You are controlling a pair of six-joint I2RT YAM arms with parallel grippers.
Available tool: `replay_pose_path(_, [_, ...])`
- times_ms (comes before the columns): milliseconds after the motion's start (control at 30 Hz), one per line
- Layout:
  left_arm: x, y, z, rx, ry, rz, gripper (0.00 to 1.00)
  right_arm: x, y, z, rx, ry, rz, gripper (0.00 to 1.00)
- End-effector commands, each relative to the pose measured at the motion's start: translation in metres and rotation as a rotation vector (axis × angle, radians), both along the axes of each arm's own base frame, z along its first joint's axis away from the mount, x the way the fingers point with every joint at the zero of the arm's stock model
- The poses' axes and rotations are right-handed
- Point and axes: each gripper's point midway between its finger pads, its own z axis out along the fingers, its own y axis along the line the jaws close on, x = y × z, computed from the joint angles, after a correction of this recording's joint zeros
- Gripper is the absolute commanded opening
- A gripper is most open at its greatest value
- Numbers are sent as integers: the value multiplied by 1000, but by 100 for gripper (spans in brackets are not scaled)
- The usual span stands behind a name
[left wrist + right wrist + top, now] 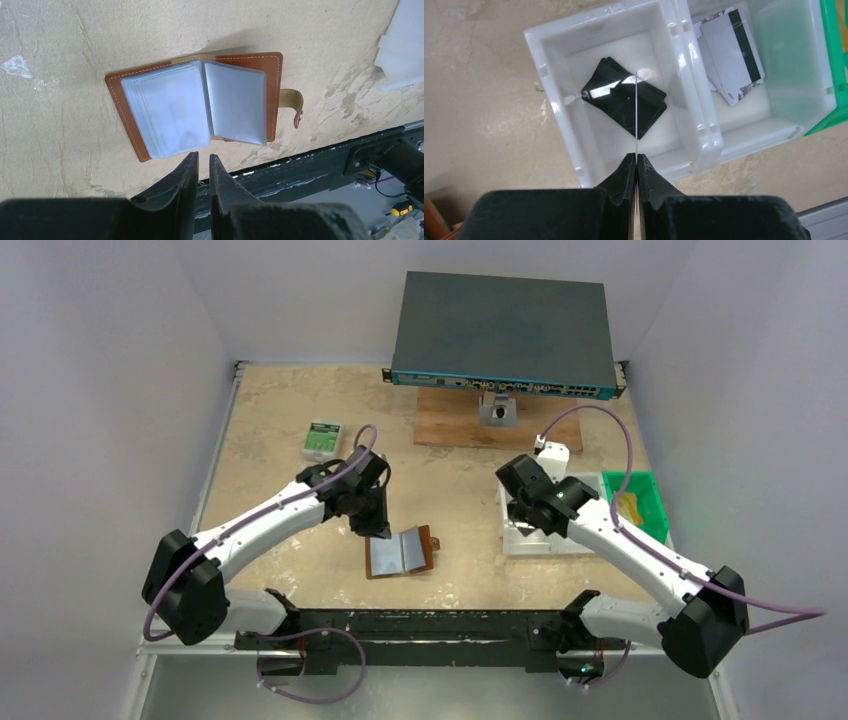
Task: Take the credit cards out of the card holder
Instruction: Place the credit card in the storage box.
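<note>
Within the right claw (636, 160), a card (636, 115) shows only edge-on.

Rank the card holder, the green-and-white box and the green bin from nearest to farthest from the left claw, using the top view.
From the left claw:
1. Card holder: lying open just right of it.
2. Green-and-white box: farther back, to its left.
3. Green bin: far across, on the right side.

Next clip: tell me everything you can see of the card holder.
The card holder lies open and flat on the table, stitched brown leather cover down, cloudy plastic sleeves fanned upward. Its snap tab sticks out sideways. The left claw, slightly parted, hovers by its edge; contact is not evident.
</note>
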Motion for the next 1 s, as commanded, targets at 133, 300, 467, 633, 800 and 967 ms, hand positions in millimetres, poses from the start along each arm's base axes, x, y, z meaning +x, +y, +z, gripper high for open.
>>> replay_pose_path(133, [-2,2,19,-31,-54,-18,14,28,-17,5,-100,-32,-35,0])
replay_pose_path(300, [-5,4,20,-34,-52,-17,14,36,-19,-1,-106,-29,-30,8])
replay_pose_path(467, [-7,5,20,-38,-54,-14,14,39,-16,-14,-107,-2,-16,10])
replay_pose_path(633, [-8,5,20,-39,-51,-11,14,42,-3,-8,-47,-10,25,20])
replay_pose_path(800, [-8,9,15,-22,-47,2,15,43,26,21,83,-58,139,41])
replay_pose_path(967, [-13,16,6,4,-36,21,18,26,88,51,268,-115,312,66])
